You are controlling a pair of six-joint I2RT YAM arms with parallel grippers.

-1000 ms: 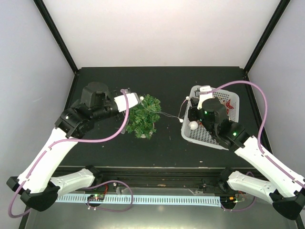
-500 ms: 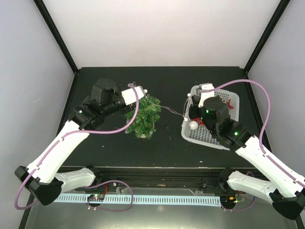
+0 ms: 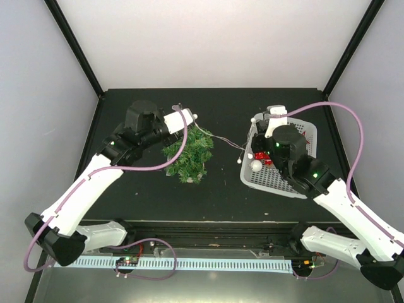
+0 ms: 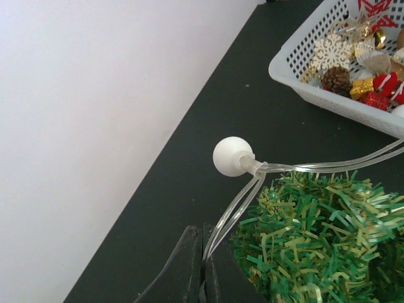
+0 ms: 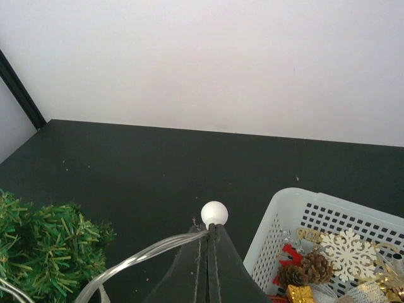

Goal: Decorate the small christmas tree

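Black table: bushy dark-green small christmas tree

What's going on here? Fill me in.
A clear light wire is being strung onto the tree. The left end effector pinches the wire beside the tree; the right end effector pinches it by a white bulb near the basket. The wire spans the gap between them.
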